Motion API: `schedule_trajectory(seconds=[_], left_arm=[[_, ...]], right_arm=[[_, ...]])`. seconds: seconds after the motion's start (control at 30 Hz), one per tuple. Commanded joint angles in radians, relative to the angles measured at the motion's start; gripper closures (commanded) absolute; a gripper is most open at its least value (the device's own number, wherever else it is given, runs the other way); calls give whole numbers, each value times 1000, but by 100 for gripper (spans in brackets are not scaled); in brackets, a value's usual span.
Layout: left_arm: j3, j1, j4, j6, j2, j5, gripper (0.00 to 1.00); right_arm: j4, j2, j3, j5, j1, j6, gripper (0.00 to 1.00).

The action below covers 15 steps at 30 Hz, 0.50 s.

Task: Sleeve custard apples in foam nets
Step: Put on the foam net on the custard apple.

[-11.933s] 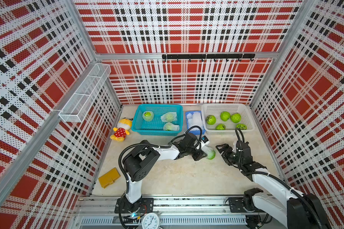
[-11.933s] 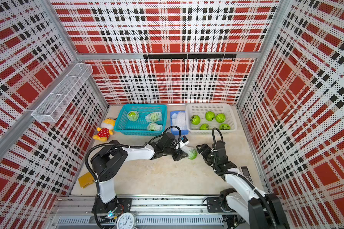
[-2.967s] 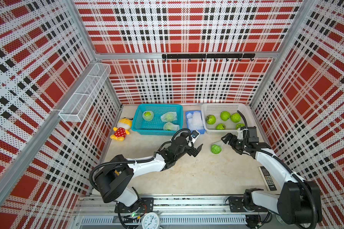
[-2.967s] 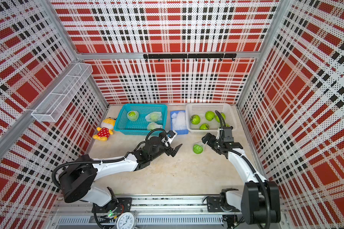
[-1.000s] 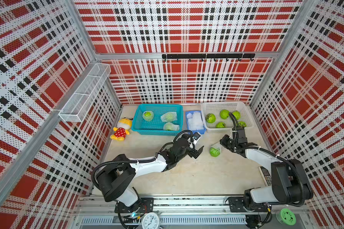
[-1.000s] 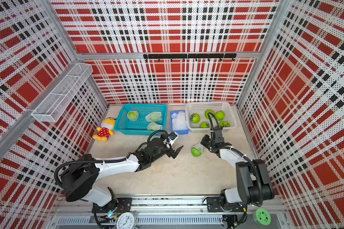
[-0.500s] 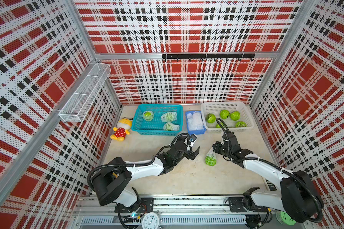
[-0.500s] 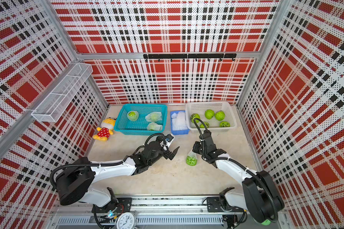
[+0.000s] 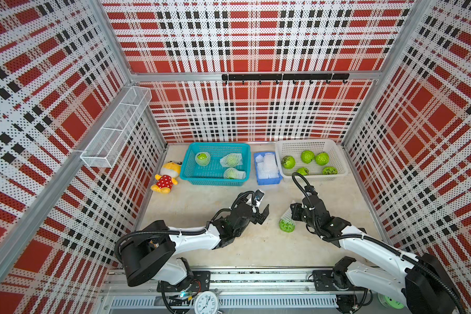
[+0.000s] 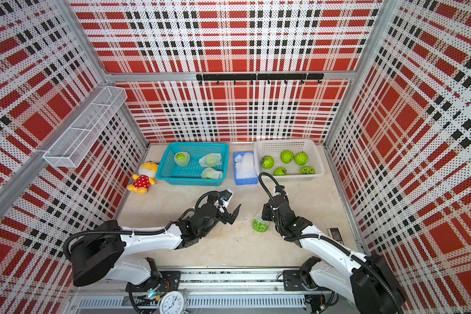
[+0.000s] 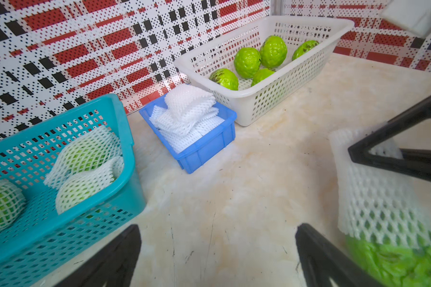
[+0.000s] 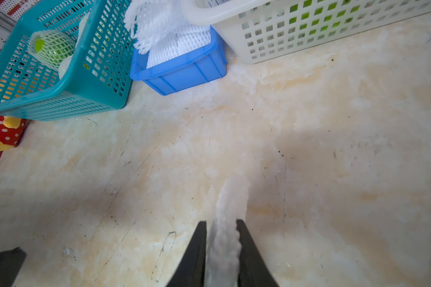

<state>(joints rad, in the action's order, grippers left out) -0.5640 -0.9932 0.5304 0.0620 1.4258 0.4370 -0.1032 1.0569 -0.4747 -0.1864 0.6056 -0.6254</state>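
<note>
Right wrist view, R gripper (image 12: 220, 221) jaws pinched on foam net (image 12: 232, 198) top end, custard apple (image 9: 286, 225) half-sleeved in net's lower end just below gripper, L gripper (image 11: 217, 228) wide open, empty, near apple's side

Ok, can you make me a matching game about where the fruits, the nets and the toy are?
Things:
1. bare custard apples
2. netted custard apples
3. spare foam nets
4. plush toy

Places:
A. in the blue tray
B. on the table, beside the teal basket
C. in the white basket
D. in the teal basket

Pairs: 1-C, 2-D, 3-A, 4-B.
</note>
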Motion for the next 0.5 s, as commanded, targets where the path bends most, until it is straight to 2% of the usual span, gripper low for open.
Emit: schedule_trajectory(seconds=[0.0,0.23,0.47], left_arm=[[15,-20,54,-47,-26,50,0],[40,-43,65,-53,-38,86,1],[54,-63,78,-51,-31,103,0]], right_arm=[[68,-11,3,-7,6,37,76],[85,-35,24,-15,56,48,75],[31,-77,40,-94,135,42,76]])
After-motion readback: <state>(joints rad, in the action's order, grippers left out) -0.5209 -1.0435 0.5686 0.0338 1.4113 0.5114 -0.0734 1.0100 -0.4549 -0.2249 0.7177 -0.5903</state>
